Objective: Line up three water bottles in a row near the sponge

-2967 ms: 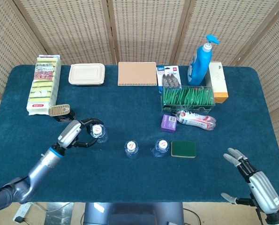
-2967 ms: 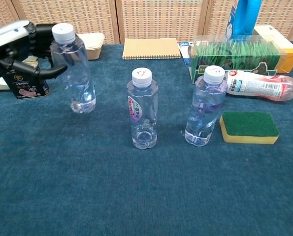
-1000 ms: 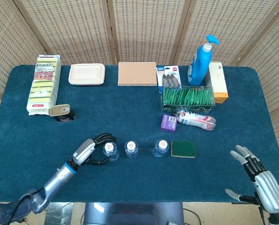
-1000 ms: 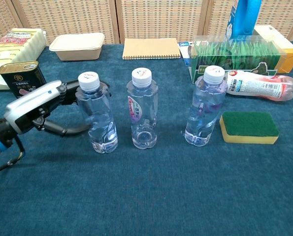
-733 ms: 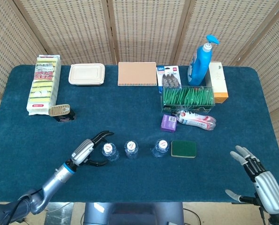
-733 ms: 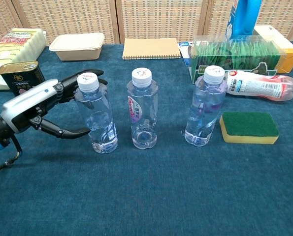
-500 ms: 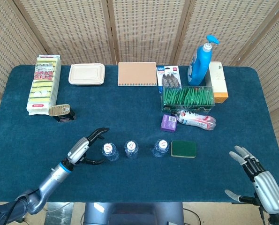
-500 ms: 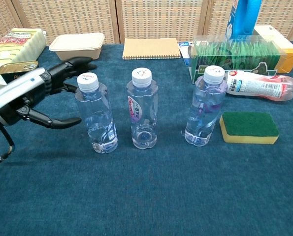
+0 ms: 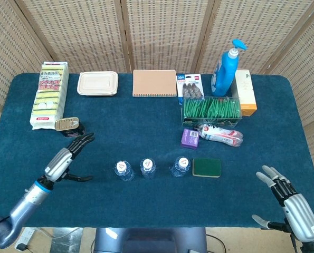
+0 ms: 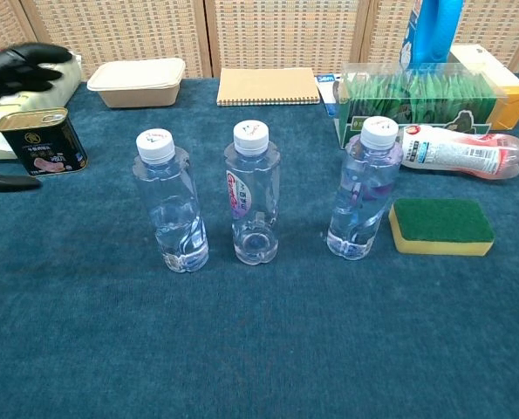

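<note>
Woven wicker screens (image 9: 162, 31) stand behind a table covered in dark blue cloth (image 9: 146, 121). Near its front edge three clear water bottles stand upright in a row: the left bottle (image 10: 171, 202), the middle bottle (image 10: 252, 194) just beside it, and the right bottle (image 10: 363, 189) set further off. All three carry white caps. The right bottle stands just beside a green and yellow sponge (image 10: 440, 225), which lies flat at the right end of the row.

The left hand (image 9: 67, 155) hangs above the cloth, well to the left of the row, with its fingers spread wide and nothing in them; in the chest view only its dark fingertips (image 10: 25, 59) show at the left edge. The right hand (image 9: 287, 202) sits at the table's front right corner, fingers apart and empty, well apart from the sponge.

Behind the left hand lies a small tin (image 10: 41, 141), and beyond it a pack of sponges (image 9: 49, 95). Along the far edge sit a pale lidded food box (image 9: 97, 83), a brown notebook (image 9: 154, 83) and a blue pump bottle (image 9: 225, 66). A clear box of green packets (image 9: 211, 109) stands behind a bottle lying on its side (image 10: 461, 151).
</note>
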Controlling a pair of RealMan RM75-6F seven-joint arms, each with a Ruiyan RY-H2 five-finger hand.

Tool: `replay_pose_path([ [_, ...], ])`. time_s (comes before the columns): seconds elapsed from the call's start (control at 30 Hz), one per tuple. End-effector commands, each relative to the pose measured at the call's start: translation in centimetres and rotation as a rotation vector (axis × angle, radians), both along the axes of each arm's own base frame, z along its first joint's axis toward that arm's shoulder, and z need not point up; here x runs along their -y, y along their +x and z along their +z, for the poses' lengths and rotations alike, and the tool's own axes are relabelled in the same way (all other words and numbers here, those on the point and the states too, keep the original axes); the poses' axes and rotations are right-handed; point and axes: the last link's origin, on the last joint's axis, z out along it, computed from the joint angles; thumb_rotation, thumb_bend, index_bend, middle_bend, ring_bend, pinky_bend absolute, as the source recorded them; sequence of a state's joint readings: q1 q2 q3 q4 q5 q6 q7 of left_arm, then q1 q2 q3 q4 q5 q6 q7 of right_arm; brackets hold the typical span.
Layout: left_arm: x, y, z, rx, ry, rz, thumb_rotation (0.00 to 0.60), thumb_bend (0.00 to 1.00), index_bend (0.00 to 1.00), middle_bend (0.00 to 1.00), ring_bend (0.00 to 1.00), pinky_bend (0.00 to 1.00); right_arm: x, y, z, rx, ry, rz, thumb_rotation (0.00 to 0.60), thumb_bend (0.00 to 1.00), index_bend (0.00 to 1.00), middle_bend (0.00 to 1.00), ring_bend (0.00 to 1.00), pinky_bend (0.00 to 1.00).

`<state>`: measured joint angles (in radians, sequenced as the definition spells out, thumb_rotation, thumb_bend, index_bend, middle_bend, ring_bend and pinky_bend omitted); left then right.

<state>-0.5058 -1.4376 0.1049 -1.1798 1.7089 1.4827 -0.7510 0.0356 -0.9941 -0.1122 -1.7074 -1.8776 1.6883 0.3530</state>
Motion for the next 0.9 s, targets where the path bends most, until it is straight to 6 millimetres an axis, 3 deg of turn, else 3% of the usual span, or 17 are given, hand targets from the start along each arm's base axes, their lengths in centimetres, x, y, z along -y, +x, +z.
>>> replay_pose_path([
  [0.03, 1.7, -1.4, 4.1, -0.111, 0.096, 0.03, 0.6, 0.11, 0.0, 0.0, 0.0, 0.02, -0.1, 0.1, 0.1, -0.007, -0.003, -0.004, 0.6, 0.0, 0.11, 0.04, 0.0, 0.09],
  [0.2, 3.9, -3.5, 7.3, -0.243, 0.198, 0.097, 0.6, 0.11, 0.0, 0.0, 0.0, 0.02, -0.3, 0.0, 0.2, -0.04, -0.014, -0.013, 0.6, 0.0, 0.12, 0.04, 0.0, 0.07],
  [0.37, 7.5, -6.4, 10.0, -0.378, 0.276, 0.225, 0.6, 0.12, 0.0, 0.0, 0.0, 0.02, -0.4, -0.5, 0.6, -0.163, -0.082, -0.076, 0.6, 0.0, 0.12, 0.03, 0.0, 0.02],
  [0.63, 11.5, -8.2, 11.0, -0.41, 0.321, 0.317, 0.6, 0.12, 0.0, 0.0, 0.0, 0.02, -0.4, -0.5, 0.6, -0.217, -0.077, -0.148, 0.6, 0.0, 0.12, 0.0, 0.0, 0.0],
  [0.9, 12.7, -8.3, 11.5, -0.433, 0.352, 0.329, 0.6, 0.12, 0.0, 0.0, 0.0, 0.02, -0.6, -0.5, 0.8, -0.229, -0.093, -0.15, 0.6, 0.0, 0.12, 0.0, 0.0, 0.0],
])
